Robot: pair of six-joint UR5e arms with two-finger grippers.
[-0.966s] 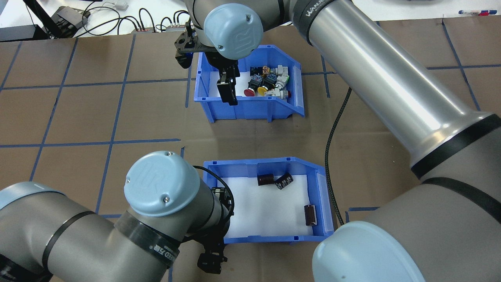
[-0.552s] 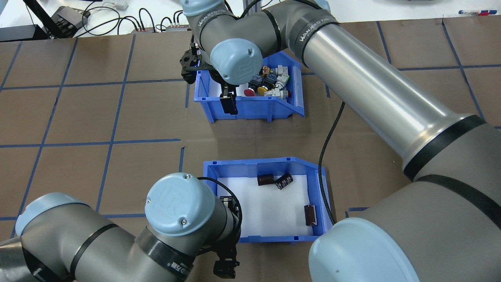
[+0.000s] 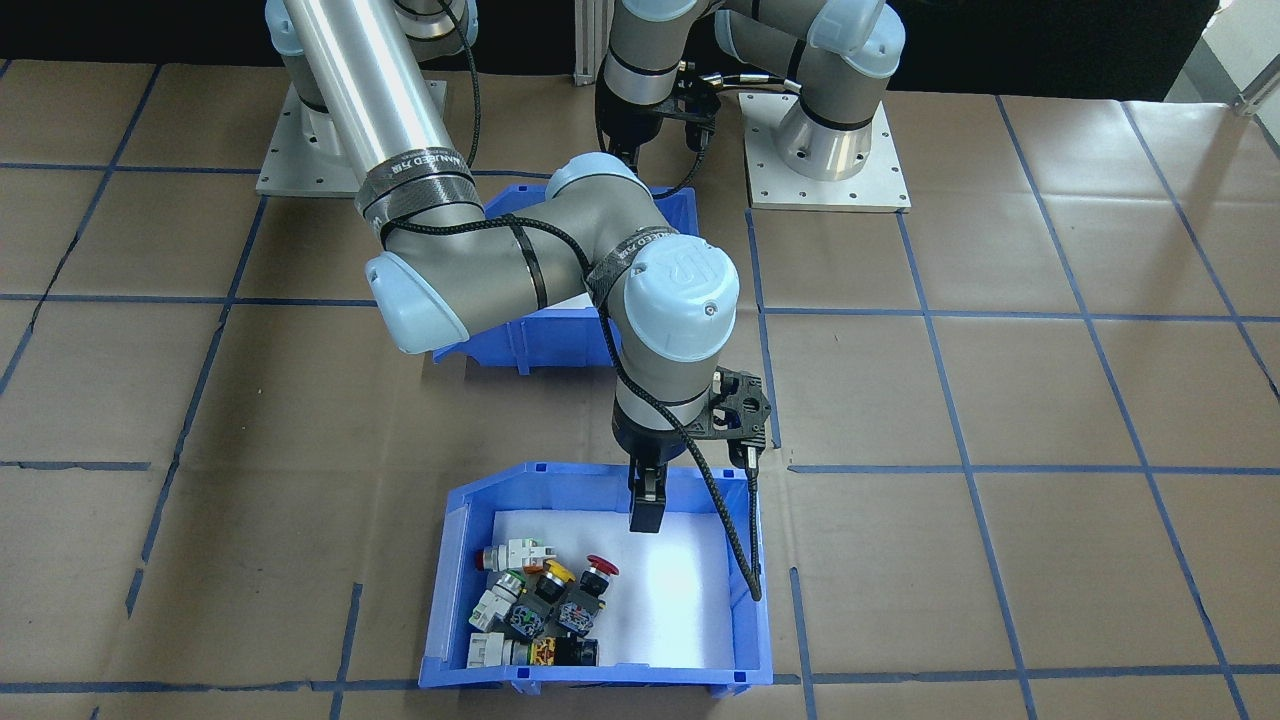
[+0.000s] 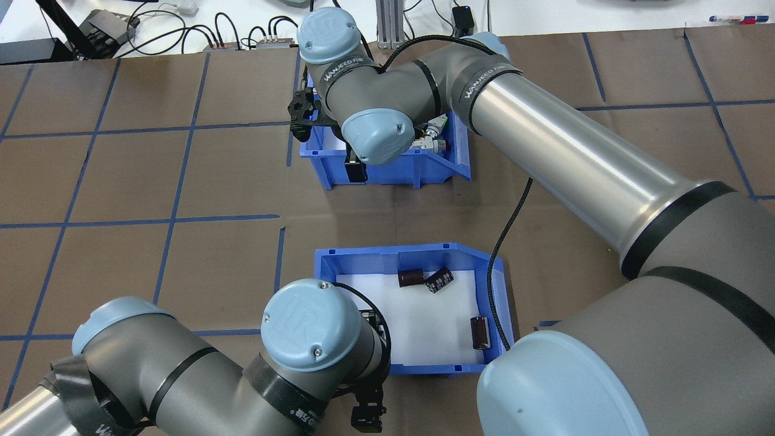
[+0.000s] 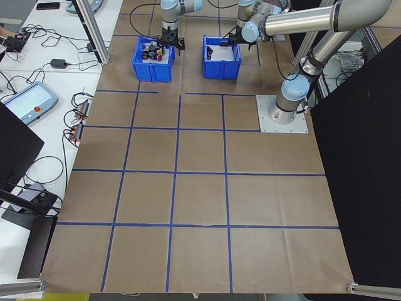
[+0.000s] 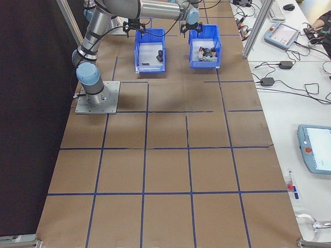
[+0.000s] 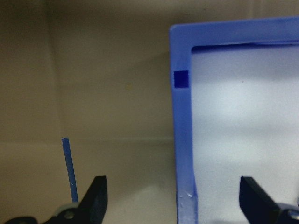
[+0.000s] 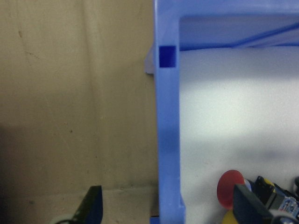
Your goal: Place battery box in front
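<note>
The battery box is a blue bin with a white liner holding three dark cylinder batteries, near the robot's side of the table. Most of it is hidden behind the right arm in the front-facing view. My left gripper is open and straddles the box's blue wall close to a corner. In the overhead view the left wrist only partly hides its fingers. My right gripper is open astride a wall of the other blue bin, the one holding colourful push-button switches.
The switch bin lies farther from the robot than the battery box, with a strip of bare brown table between them. The right arm's black cable hangs over the battery box's sloped end. Cables and devices line the far table edge.
The right arm has come down, bringing its gripper lower over the switch bin's wall. The left wrist has moved right and nearer the battery box's corner. Neither bin has moved.
</note>
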